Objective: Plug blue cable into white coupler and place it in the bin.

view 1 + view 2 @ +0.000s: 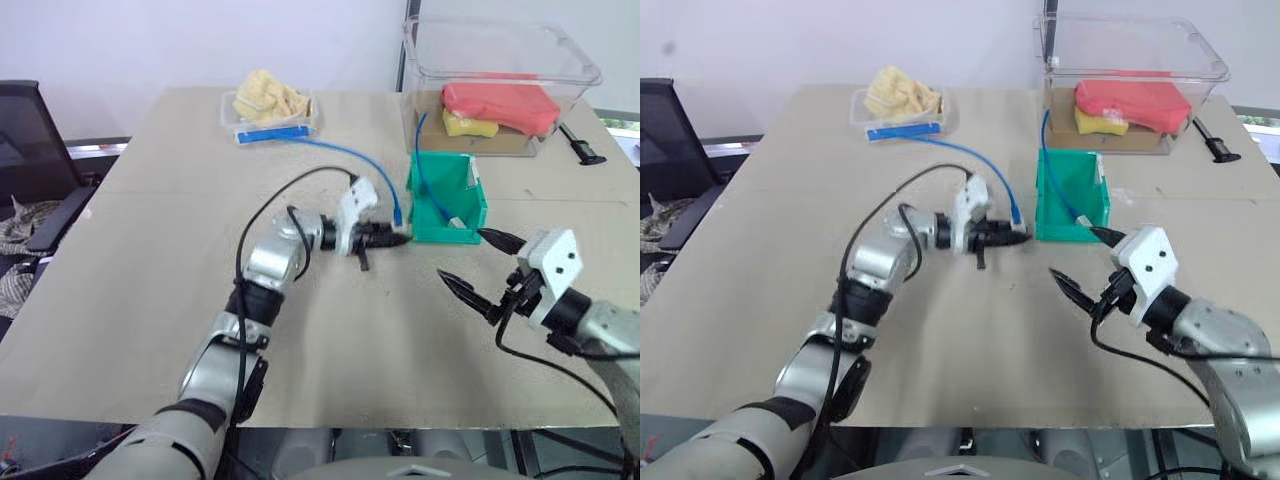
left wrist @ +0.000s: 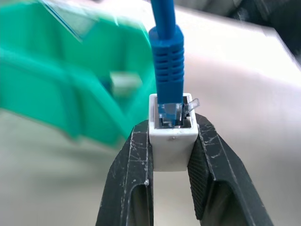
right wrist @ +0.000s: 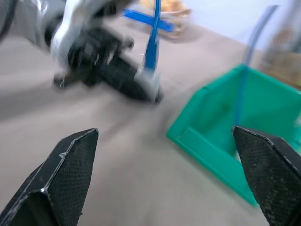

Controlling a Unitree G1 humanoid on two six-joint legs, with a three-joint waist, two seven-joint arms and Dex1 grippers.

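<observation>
Gripping the white coupler (image 2: 172, 136) between its two black fingers (image 2: 129, 179), the left gripper (image 1: 392, 240) is hovering just beside the cut-away front of the bin (image 1: 447, 225), its fingers reaching level toward the robot's right. The coupler is sitting with its socket facing up, and the blue cable (image 2: 165, 52) is standing plugged into that socket, its ribbed boot and clear plug crosswise to the fingers. From the plug the cable's long axis is rising and arcing back across the table (image 1: 150, 300) toward the small clear tray (image 1: 268, 118), where a short flat blue bar (image 1: 272, 133) is lying along the tray's near edge beside some pale yellow stuff.

A second blue cord (image 1: 428, 185) is trailing down into the teal bin from its far rim; a small white piece is lying inside the bin near its front.

The right gripper (image 1: 480, 262) is hanging near the bin's front right corner with its jaws spread wide and nothing between them, pointing toward the left gripper.

Behind the bin the large clear tub (image 1: 500, 80) is holding a red block and a yellow one.
</observation>
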